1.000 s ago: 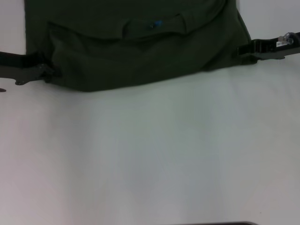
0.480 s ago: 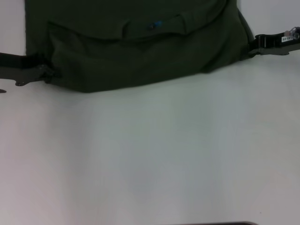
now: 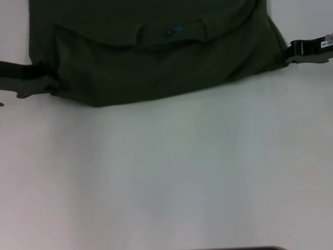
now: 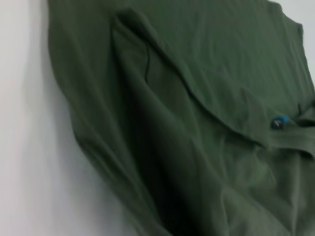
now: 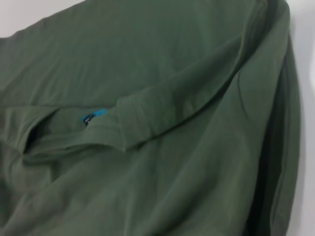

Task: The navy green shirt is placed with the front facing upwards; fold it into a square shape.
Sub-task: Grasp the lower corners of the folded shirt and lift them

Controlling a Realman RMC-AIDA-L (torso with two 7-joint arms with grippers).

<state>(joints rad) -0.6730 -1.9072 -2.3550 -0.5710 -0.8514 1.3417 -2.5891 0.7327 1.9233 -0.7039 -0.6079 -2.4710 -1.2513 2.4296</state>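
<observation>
The navy green shirt (image 3: 156,67) lies at the far side of the white table, folded over so its ribbed collar and blue neck label (image 3: 174,30) face up. My left gripper (image 3: 52,83) is at the shirt's near left corner and is shut on the cloth. At the near right corner my right gripper (image 3: 289,53) is also shut on the cloth, which is pulled to a point there. The left wrist view shows the shirt (image 4: 197,98) with its label (image 4: 279,121). The right wrist view shows the shirt (image 5: 172,147) with its label (image 5: 93,116). Small lettering shows on the white sticker on my right gripper.
The bare white table (image 3: 166,177) runs from the shirt's near edge to the front. A dark strip (image 3: 239,248) shows at the bottom edge of the head view.
My right gripper has moved to the right, drawing the shirt's right corner out with it. The left gripper and the shirt's near edge have shifted slightly toward me.
</observation>
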